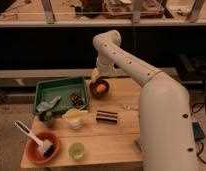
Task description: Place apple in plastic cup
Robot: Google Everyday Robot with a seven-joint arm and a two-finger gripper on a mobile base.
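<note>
Going for the apple (101, 87): the hand (96, 75) is spread wide and empty.

The hand hangs over the far side of the bench (121, 136), holding nothing. The apple lies just below it, inside a dark bowl (99, 95). The plastic cup (76, 150) stands well away from the hand, toward the near edge, next to an orange bowl (30, 150). I'd say the pick isn't made yet; next the hand must drop around the apple, close, lift, then carry it across to the cup.

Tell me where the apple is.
In the camera view, the apple lies in the dark bowl at the table's far side, just right of the green tray, under the tool.
</note>
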